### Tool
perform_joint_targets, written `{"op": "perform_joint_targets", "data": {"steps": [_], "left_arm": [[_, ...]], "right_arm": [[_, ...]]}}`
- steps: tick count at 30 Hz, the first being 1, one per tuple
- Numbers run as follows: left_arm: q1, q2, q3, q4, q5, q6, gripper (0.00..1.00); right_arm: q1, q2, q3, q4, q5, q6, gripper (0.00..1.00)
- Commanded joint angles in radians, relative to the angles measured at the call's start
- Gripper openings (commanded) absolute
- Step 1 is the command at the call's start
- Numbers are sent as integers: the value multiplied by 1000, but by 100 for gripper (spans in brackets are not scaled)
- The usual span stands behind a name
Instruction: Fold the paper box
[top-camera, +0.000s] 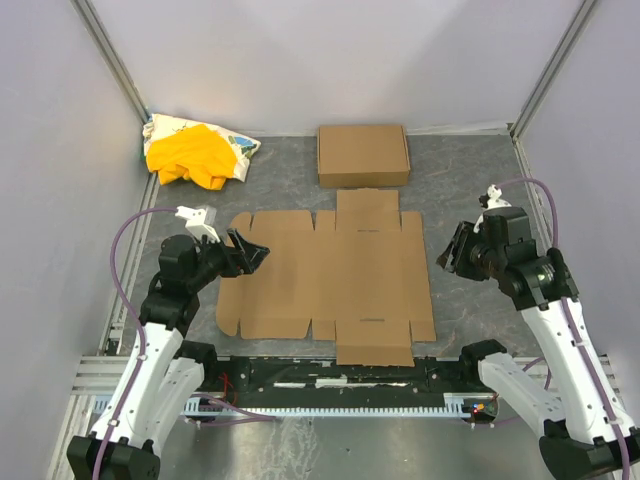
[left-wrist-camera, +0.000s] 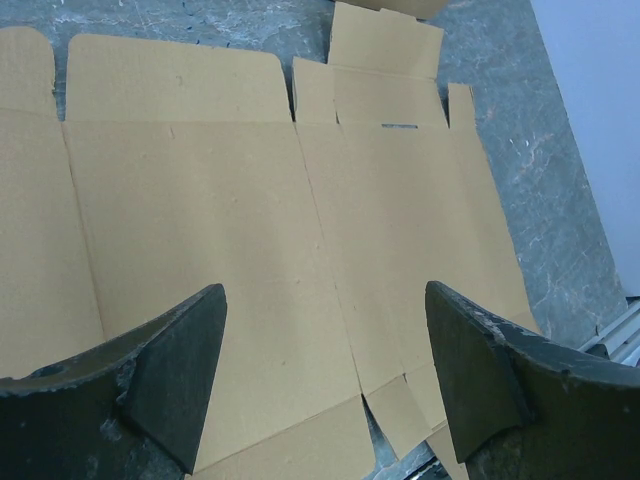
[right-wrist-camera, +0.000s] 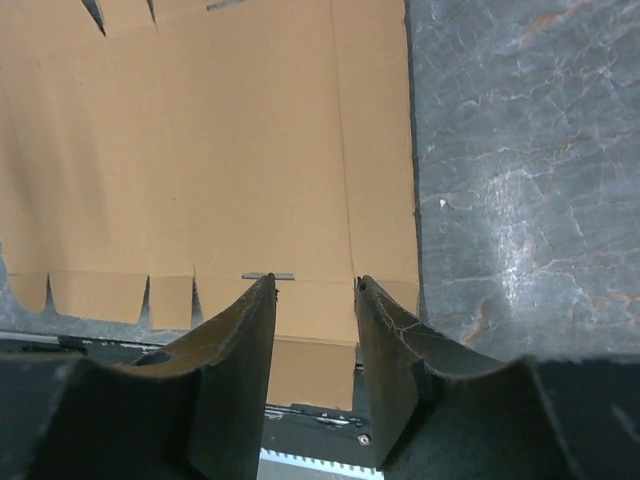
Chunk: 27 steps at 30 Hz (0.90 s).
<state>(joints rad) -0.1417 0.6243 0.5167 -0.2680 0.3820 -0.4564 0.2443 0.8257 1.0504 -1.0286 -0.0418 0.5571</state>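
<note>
The paper box (top-camera: 330, 275) lies flat and unfolded on the dark table as a brown cross-like sheet with flaps and tabs. It fills the left wrist view (left-wrist-camera: 250, 200) and the left part of the right wrist view (right-wrist-camera: 220, 150). My left gripper (top-camera: 250, 250) hovers over the sheet's left edge, jaws wide open (left-wrist-camera: 325, 300) with nothing between them. My right gripper (top-camera: 452, 250) hangs just off the sheet's right edge, partly open (right-wrist-camera: 315, 285) and empty.
A second flat brown cardboard box (top-camera: 363, 155) lies behind the sheet at the back. A yellow cloth bundle (top-camera: 195, 155) sits at the back left corner. Grey walls enclose the table (top-camera: 470, 200); a metal rail (top-camera: 330, 385) runs along the near edge.
</note>
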Motion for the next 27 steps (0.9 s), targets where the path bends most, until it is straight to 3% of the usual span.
{"op": "perform_joint_targets", "data": {"steps": [1, 3, 4, 5, 19, 27], "left_arm": [[2, 1, 22, 25, -4, -25, 86], [2, 4, 21, 26, -5, -25, 86], [1, 5, 20, 26, -5, -25, 86], [3, 7, 21, 26, -5, -25, 86], [0, 5, 18, 24, -6, -28, 86], [-2, 138, -16, 89, 77, -118, 80]], "right_arm": [[1, -44, -42, 4, 35, 46, 52], [1, -51, -62, -6, 57, 52, 68], [1, -45, -73, -15, 80, 57, 84], [1, -36, -78, -26, 93, 58, 88], [-75, 108, -134, -85, 268, 138, 92], [-88, 53, -385, 210, 18, 243, 87]]}}
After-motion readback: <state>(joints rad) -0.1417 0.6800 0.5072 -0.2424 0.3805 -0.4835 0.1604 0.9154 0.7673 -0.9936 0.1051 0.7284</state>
